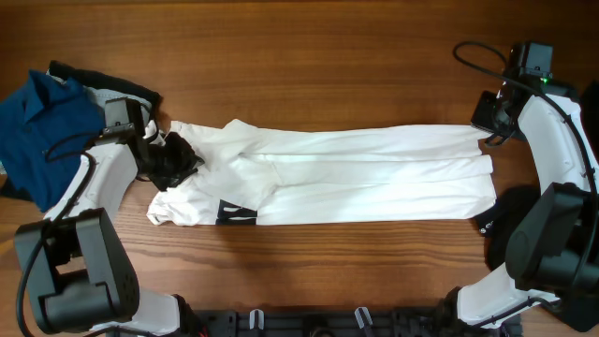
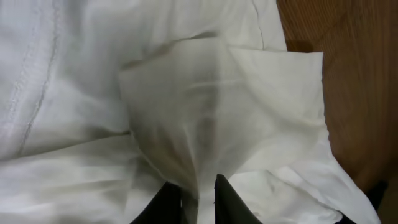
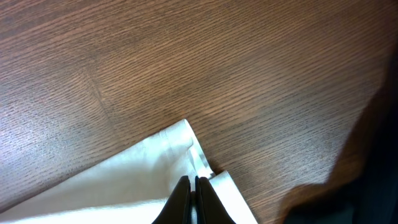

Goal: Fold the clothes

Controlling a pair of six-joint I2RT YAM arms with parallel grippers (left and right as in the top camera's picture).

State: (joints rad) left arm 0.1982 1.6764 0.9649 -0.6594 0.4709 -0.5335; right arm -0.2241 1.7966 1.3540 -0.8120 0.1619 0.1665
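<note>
Far left of the overhead shot there's a crumpled blue garment (image 1: 42, 131) bunched up at the edge of the desk (image 1: 299, 56), with a bit of a black garment (image 1: 103, 82) poking out behind it. Just right of that pile the left claw (image 1: 176, 159) sits on the left end of the white T-shirt (image 1: 374, 173), and the left wrist cam makes it pretty clear: the left claw (image 2: 199, 194) is still part open around a pinch of the white fabric, with the cloth pulled up into a little tent that narrows down between the two dark fingers (image 2: 166, 202). The T-shirt itself lies flat on the desk, stretched out as a long band running left to right across the middle, folded lengthwise with a few long creases. A sliver of its black print (image 1: 237, 214) peeks out along the near edge towards the left end, and a sleeve sticks out down there too. Over at the right end, the right claw (image 1: 489, 140) is at the shirt's far right corner. On the right wrist cam the right claw (image 3: 191, 186) is clenched tight right on the hem corner of the T-shirt (image 3: 124, 180), fingers pressed together with no gap, bare wood grain all around the corner.
</note>
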